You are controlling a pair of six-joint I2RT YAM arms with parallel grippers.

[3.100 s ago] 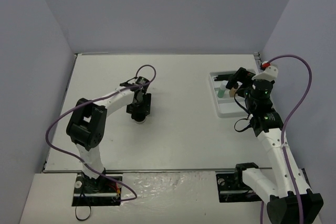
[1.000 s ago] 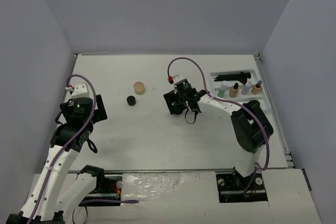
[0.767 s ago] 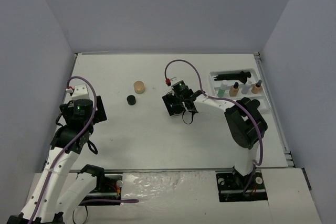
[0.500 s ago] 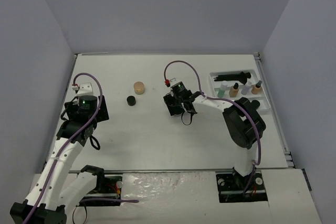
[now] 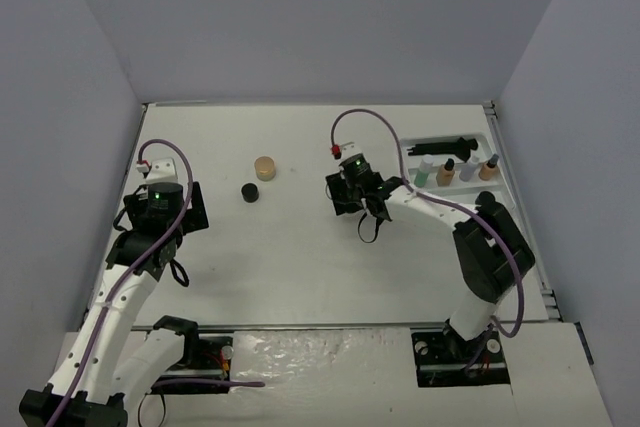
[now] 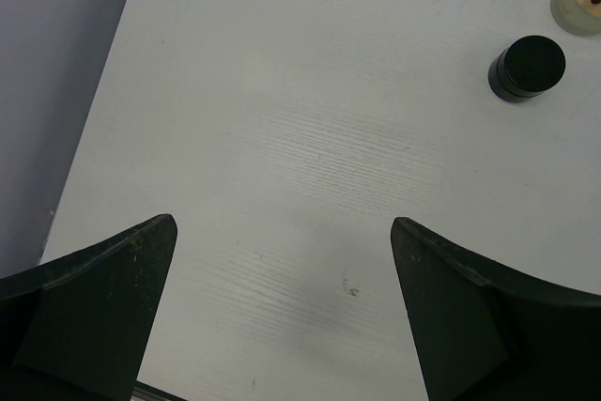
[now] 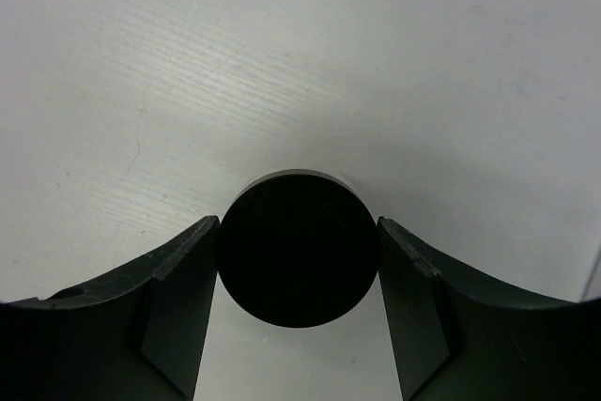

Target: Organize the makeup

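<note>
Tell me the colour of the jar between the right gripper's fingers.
The jar is black; clearest in the right wrist view.

Bright even light w/ soft shadows; black jar (image 7: pixel 299 247) featureless.

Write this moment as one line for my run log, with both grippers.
left gripper: open, over bare table | right gripper: shut on black jar | loose on table: second black jar, tan jar
</note>
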